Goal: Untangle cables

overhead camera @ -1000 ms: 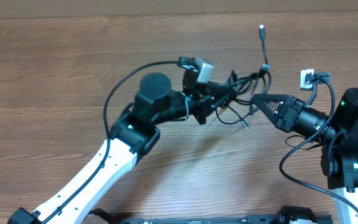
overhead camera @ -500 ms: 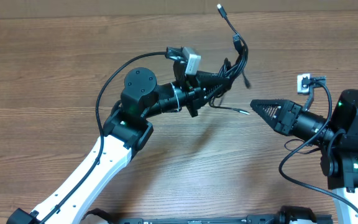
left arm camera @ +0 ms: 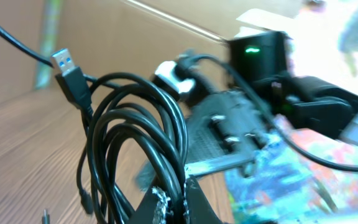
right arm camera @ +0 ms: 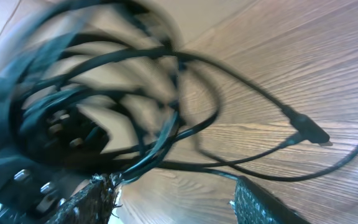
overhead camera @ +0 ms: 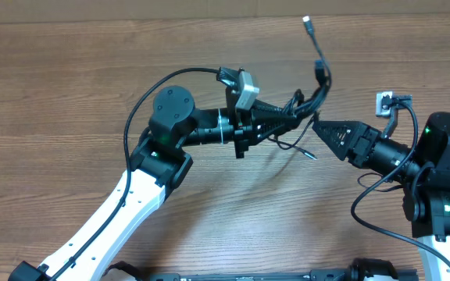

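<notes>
The cables hang as a looped black bundle above the wooden table, and my left gripper is shut on them. One strand rises to a silver-tipped plug; a thin end dangles below. In the left wrist view the cables loop up from my left gripper, with a USB plug at the top. My right gripper points at the bundle from the right. It is open, with strands crossing just above its fingertips and a small plug hanging just below them.
The left arm's thick black wire arcs over its wrist. The right arm's base stands at the right edge with its own wires. The bare wooden table stretches left, and its far edge lies near the top.
My left gripper swung the bundle left and up, then back right towards the right gripper. My right gripper has gone from shut to open.
</notes>
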Controlling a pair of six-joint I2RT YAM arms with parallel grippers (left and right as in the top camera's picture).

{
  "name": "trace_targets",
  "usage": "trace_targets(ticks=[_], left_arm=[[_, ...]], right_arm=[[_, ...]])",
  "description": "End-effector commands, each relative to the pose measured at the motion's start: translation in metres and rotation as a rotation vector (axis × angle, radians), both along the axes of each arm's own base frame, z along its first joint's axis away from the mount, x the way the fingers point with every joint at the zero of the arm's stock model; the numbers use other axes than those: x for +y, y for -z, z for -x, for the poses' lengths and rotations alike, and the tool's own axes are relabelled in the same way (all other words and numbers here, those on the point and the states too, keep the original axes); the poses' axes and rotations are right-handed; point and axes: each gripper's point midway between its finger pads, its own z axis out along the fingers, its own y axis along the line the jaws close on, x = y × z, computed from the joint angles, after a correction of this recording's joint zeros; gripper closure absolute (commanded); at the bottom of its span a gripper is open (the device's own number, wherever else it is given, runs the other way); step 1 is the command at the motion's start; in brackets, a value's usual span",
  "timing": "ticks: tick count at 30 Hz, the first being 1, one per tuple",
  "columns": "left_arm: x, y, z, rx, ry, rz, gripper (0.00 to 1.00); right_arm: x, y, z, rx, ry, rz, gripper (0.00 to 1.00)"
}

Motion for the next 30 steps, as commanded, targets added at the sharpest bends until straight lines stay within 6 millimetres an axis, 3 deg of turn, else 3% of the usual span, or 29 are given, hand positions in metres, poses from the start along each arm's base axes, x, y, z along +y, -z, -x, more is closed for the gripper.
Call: trace_targets(ticks=[1,4,14,30], left_arm=[[0.003,-0.016,0.035,-0.129,0.192,0.028,0.96],[0.008,-0.019,0.048,-0.183,0.272,0.037,0.96],[0.021,-0.015,0.050,-0.186,0.321,0.020,0.96],[0.040,-0.014,0.024,-0.174,0.230,0.008,0.96]], right_arm=[[-0.007,-0.007,-0.005,-0.032,0.051,0.040,0.40],[-0.009,-0.005,-0.007,-0.032,0.067,0.049,0.40],[-0.009,-0.005,-0.007,-0.032,0.069,0.051,0.43],[-0.001,-0.009,0.000,-0.033,0.009,0.015,0.45]])
